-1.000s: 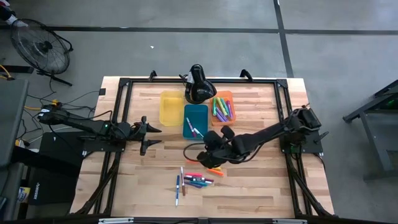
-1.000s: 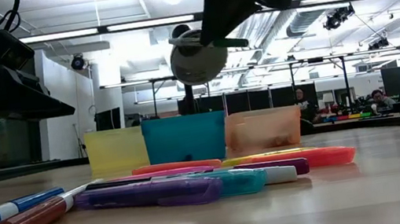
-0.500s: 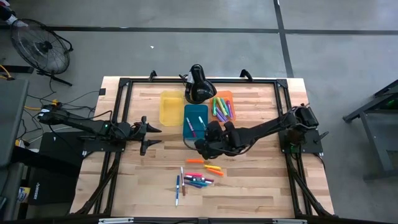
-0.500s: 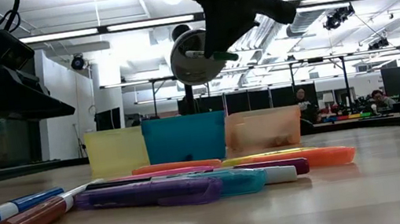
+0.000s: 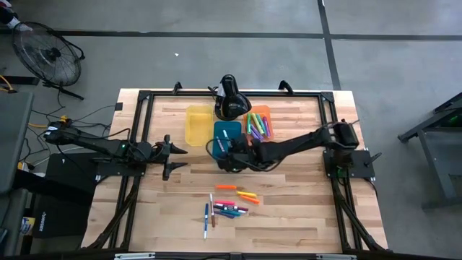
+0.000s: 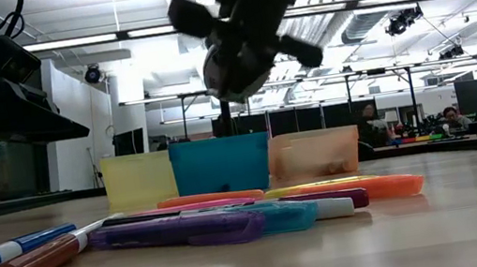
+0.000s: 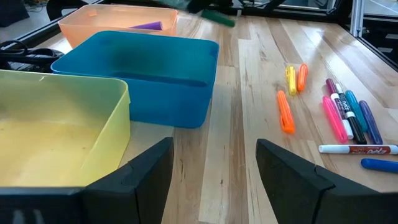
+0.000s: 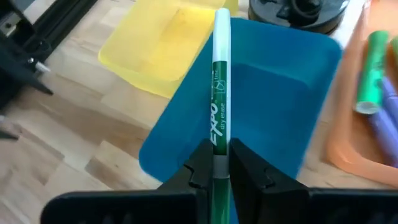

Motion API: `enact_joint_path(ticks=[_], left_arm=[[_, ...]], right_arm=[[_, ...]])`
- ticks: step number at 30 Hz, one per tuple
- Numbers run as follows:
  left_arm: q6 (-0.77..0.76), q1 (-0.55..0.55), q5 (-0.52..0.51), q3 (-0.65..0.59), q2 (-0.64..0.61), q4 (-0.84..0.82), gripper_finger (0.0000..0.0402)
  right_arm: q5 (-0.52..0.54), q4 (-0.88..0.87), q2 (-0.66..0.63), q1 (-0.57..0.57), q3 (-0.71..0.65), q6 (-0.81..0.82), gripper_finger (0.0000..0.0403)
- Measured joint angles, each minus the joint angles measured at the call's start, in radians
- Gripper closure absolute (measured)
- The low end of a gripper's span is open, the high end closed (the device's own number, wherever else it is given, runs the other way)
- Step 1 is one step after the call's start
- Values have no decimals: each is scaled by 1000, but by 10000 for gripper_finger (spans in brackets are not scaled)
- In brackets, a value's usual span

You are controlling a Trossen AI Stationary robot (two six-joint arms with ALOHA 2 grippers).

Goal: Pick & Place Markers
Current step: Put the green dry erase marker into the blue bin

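Currently right gripper (image 8: pixel 214 163) is clamped on a green-and-white Expo dry-erase marker (image 8: pixel 220 93), held above the blue rectangular plastic bin (image 8: pixel 273 99), between the yellow plastic bin (image 8: pixel 155 37) and the orange plastic bin (image 8: pixel 367 149) holding purple and green markers (image 5: pixel 257 126). Left gripper (image 7: pixel 214 171) waits at the tabletop's (image 5: pixel 303 217) left side, fingers spread wide, holding nothing. Loose coloured markers (image 5: pixel 229 209) lie clustered on the tabletop, nearer its front.
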Motion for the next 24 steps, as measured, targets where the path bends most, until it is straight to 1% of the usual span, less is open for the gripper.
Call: enact_joint_path(ticks=[5, 10, 15, 19, 24], left_arm=[[0, 0, 0, 0, 0, 0, 177], [0, 0, 0, 0, 0, 0, 177], [0, 0, 0, 0, 0, 0, 177], [0, 0, 0, 0, 0, 0, 177], [0, 0, 0, 0, 0, 0, 177]], right_arm=[[2, 45, 22, -35, -1, 22, 379], [0, 47, 35, -58, -1, 66, 377], [-23, 44, 66, -66, 0, 110, 374], [-22, 46, 95, -66, 0, 142, 375], [-10, 44, 101, -70, 0, 160, 363]])
